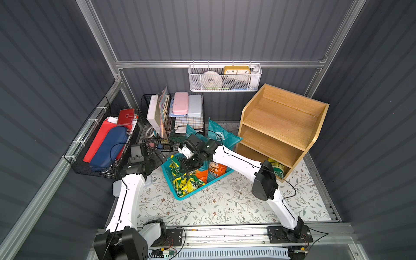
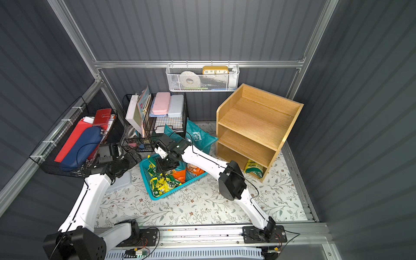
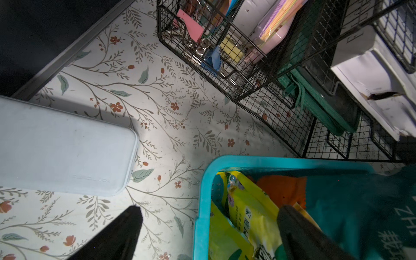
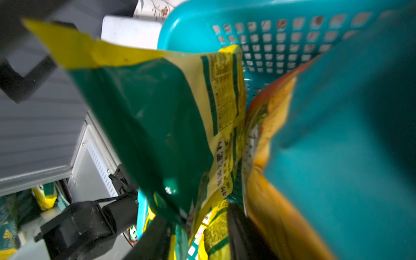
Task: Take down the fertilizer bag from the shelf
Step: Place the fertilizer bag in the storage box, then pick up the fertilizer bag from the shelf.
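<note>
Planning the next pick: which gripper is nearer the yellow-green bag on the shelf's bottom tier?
Right. The right gripper is over the teal basket, closer to the bag; the left gripper straddles its corner farther off.

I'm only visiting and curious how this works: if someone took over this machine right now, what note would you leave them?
Left pincer: open, empty, hovering over a corner of the teal basket.
Right pincer: above the basket, jaws apart around a yellow-and-green bag; it looks loose, not pinched.
Done, apparently: that bag is off the shelf and in the basket among similar bags.
Left to do: a bottom-tier bag, same colours, lies in the shelf; draw the right arm clear, then probably fetch it.
</note>
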Robot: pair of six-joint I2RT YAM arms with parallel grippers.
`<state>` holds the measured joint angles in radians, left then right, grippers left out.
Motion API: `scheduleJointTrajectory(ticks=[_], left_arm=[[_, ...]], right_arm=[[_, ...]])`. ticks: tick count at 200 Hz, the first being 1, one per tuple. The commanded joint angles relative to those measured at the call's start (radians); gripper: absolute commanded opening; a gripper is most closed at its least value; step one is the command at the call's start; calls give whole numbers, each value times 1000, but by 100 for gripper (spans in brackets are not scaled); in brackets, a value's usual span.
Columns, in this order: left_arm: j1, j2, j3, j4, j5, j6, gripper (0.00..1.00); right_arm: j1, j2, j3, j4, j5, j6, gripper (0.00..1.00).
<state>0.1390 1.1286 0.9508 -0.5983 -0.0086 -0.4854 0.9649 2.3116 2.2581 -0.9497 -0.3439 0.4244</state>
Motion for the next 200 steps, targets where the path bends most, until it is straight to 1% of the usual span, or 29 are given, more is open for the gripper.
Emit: scheduleJointTrajectory(ticks=[1, 23, 51, 67, 79, 89, 102, 112, 131, 136, 154, 161, 177, 200], left_arm=[[4, -1, 27, 2, 44, -10, 99], [4, -2, 43, 0, 62, -9, 99], [4, -2, 52, 11, 73, 1, 99], [4, 2, 54, 24, 107, -11, 99], [2, 9, 64, 26, 154, -19, 99], [2, 16, 78, 26, 195, -26, 99], [1, 22, 97, 27, 228, -37, 99], [-1, 22, 108, 30, 239, -43, 99], [-4, 18, 121, 40, 246, -55, 99], [-5, 18, 120, 43, 250, -58, 99], [-11, 23, 111, 56, 270, -74, 99], [-15, 25, 104, 63, 278, -83, 99], [-22, 26, 88, 75, 292, -97, 99], [-30, 21, 83, 75, 295, -101, 99]], right_arm=[[-18, -171, -26, 15, 134, -96, 51], [-21, -338, -140, 32, 232, -156, 52], [-33, -581, -393, 54, 396, -222, 55], [-51, -695, -525, 5, 514, -238, 55], [-64, -769, -621, -44, 604, -243, 56], [-71, -825, -697, -89, 688, -236, 58], [-81, -883, -793, -149, 783, -216, 61], [-88, -914, -848, -198, 828, -196, 62], [-92, -934, -925, -277, 891, -168, 62], [-92, -931, -943, -295, 911, -163, 64], [-95, -897, -980, -346, 982, -171, 65], [-100, -876, -987, -342, 1014, -183, 67], [-114, -811, -974, -340, 1029, -220, 67], [-146, -672, -929, -383, 1064, -244, 68]])
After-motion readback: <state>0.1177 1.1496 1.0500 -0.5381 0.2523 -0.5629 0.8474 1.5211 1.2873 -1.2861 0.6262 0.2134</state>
